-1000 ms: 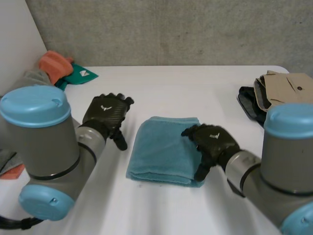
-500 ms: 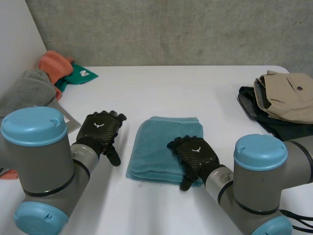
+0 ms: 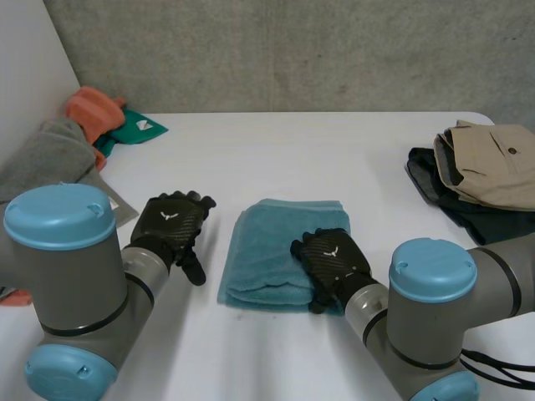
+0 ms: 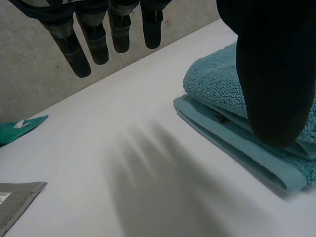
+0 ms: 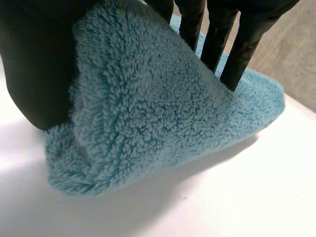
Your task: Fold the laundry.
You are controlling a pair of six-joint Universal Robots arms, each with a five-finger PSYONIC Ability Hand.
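- right hand (image 3: 332, 264) is nearest, sitting on the near right corner of the folded teal towel (image 3: 276, 246)
- right wrist view: that corner is bunched up and lifted, pinched between the thumb (image 5: 29, 64) and straight fingers (image 5: 217, 42)
- the teal towel lies mid white table (image 3: 334, 150), between the two hands, with stacked layers showing on its left side
- left hand (image 3: 171, 224) is just beside the towel's left edge and apart from it
- its fingers (image 4: 74, 54) are straight and relaxed, holding nothing
- it looks to be hovering just off the table; contact is hard to tell
- grey cloth (image 3: 46, 159) at the left table edge
- farther back on the left, orange cloth (image 3: 92, 109) beside green cloth (image 3: 138, 129)
- far right: beige garment (image 3: 493, 163) on top of a dark garment (image 3: 430, 180)
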